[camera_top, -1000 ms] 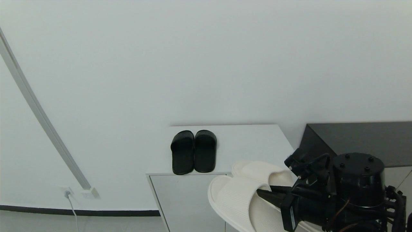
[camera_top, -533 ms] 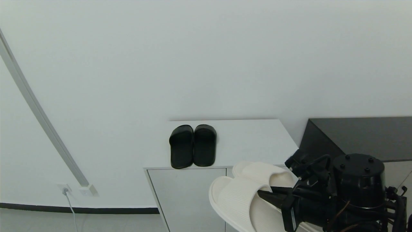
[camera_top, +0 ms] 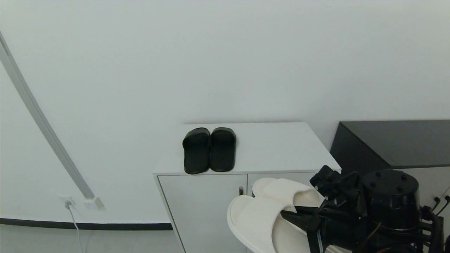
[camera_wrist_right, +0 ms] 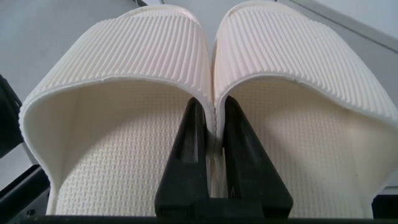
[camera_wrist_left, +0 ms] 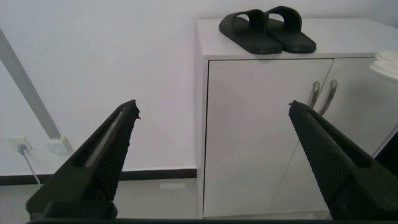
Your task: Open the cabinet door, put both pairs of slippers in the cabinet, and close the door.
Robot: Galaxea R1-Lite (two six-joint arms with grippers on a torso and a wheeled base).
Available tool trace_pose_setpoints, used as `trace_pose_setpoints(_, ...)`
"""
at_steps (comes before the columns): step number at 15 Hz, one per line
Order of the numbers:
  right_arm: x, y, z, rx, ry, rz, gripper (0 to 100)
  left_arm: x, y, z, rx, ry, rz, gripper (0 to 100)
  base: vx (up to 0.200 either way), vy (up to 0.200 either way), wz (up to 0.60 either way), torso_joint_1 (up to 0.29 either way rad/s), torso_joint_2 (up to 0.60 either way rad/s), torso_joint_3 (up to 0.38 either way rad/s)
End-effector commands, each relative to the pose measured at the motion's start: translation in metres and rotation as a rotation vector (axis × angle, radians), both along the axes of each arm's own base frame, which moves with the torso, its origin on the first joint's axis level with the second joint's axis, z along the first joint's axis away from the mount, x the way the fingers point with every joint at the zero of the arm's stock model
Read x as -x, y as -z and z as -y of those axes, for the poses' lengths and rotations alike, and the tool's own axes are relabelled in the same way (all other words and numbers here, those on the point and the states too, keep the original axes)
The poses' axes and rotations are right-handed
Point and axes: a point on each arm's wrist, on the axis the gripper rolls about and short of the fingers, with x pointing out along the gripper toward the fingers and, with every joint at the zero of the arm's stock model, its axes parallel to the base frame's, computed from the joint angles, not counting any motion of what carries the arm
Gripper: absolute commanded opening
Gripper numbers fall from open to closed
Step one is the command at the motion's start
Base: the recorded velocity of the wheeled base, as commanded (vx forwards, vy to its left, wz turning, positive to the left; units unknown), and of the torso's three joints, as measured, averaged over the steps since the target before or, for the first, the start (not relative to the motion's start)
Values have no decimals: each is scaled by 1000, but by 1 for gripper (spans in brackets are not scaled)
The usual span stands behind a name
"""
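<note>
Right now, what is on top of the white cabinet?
A pair of black slippers sits side by side on the cabinet top, near its front edge. Both doors are shut, so the inside is hidden.

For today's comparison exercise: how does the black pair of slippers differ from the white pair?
The black slippers lie on the cabinet top; the white slippers are held in the right gripper. Black slippers have smooth straps, white slippers ribbed ones. Both pairs sit side by side.

light: bright, even | shadows: faint, soft | edges: wall trim [camera_top: 42,123] bowed
</note>
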Motion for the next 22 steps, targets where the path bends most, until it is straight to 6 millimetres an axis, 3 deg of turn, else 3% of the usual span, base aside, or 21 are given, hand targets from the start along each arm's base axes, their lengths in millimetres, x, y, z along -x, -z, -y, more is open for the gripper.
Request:
trace_pose_setpoints(1, 0, 2, -1, 5, -5, -4, 0, 0, 0, 0, 1, -1, 0, 100, 0, 0, 0, -163, 383, 212)
trace_pose_setpoints(17, 10, 8, 0, 15, -37, 20, 0, 0, 0, 0, -3, 5, -1, 100, 0, 0, 0, -205, 513, 306)
trace_pose_setpoints(22, 14, 1, 5, -16, -38, 50, 0, 0, 0, 0, -3, 7, -1, 100, 0, 0, 0, -152, 481, 323)
